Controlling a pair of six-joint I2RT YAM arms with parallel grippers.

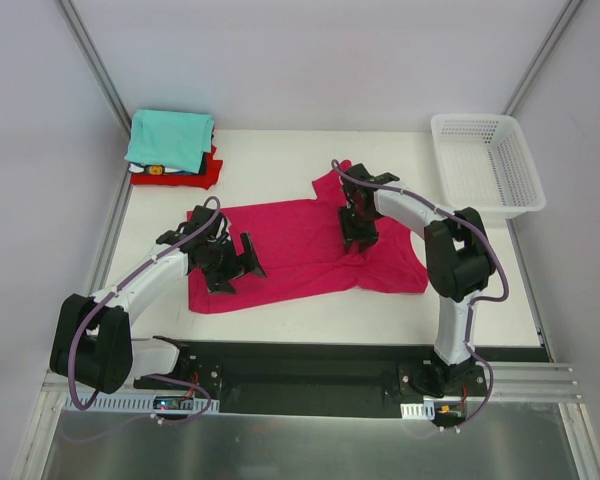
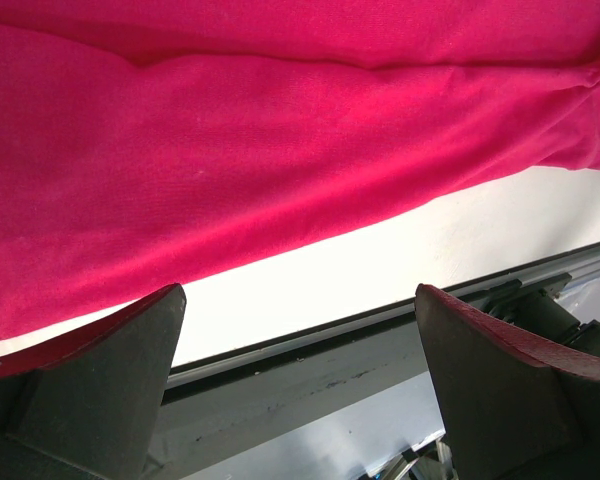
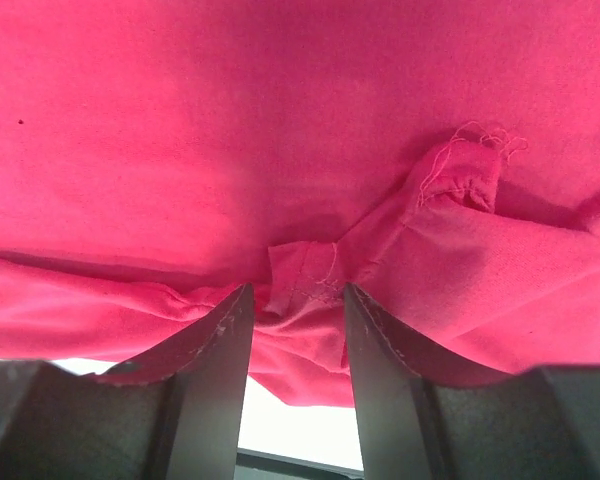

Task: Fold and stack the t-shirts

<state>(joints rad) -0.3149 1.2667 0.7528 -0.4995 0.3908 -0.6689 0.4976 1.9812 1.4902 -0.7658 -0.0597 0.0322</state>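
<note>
We see the magenta t-shirt [image 1: 300, 250] spread flat near the middle of the white bench [image 1: 280, 160], rumpled at its right end, where one sleeve pokes toward the far side. The left claw [image 1: 236, 275] hangs over the shirt's left part by the near hem with its jaws spread wide and nothing between them; in its wrist view the hem, a strip of bare bench and the dark rail at the near edge show between the fingers [image 2: 100, 390]. The right claw [image 1: 358, 243] points down onto the shirt's right part, its jaws partly spread, and a crumpled seam of the pink cloth sits in the gap between them. At the far left corner lies a folded teal t-shirt [image 1: 170, 138] on top of a red t-shirt [image 1: 208, 172]. A white mesh basket [image 1: 480, 118] stands at the far right, well apart from the shirts.
</note>
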